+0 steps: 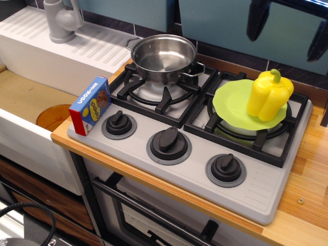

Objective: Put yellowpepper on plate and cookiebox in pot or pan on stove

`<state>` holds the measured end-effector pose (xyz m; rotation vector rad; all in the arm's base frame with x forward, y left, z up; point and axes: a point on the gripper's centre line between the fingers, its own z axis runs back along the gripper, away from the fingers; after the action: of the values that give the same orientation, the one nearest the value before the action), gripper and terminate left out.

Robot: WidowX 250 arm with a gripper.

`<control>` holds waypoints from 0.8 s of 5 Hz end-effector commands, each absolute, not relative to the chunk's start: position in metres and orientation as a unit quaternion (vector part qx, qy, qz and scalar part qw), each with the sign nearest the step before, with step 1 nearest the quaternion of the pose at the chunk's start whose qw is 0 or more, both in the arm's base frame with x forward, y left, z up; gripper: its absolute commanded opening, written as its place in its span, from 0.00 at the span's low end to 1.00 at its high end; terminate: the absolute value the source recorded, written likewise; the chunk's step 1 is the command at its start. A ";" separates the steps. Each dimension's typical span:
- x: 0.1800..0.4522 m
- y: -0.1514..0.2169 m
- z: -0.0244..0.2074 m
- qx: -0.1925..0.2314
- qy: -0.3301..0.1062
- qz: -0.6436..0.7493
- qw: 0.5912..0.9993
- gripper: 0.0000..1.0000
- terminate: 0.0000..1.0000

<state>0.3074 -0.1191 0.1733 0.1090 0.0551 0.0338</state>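
Note:
The yellowpepper point(269, 95) stands upright on the right part of the lime-green plate point(230, 102), which lies on the stove's point(256, 189) back right burner. The steel pot point(164, 56) sits empty on the back left burner. The cookiebox point(90, 105) stands on edge at the stove's front left corner, left of the knobs. My gripper point(287, 31) hangs open and empty at the top right, above and behind the pepper. Only its two black fingers point(256, 20) show.
An orange-brown bowl point(54, 117) lies in the sink to the left. A grey tap point(61, 20) stands on the white drainboard at the back left. Three knobs point(169, 143) line the stove's front. A wooden counter point(307, 179) runs along the right.

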 end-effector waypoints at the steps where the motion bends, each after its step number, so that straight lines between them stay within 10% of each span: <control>1: 0.292 -0.053 0.190 0.077 -0.035 -0.004 0.996 1.00 0.00; 4: 0.285 0.034 0.178 0.129 -0.093 0.013 0.987 1.00 0.00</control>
<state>0.2820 0.0370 0.1617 0.2558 -0.1384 0.0172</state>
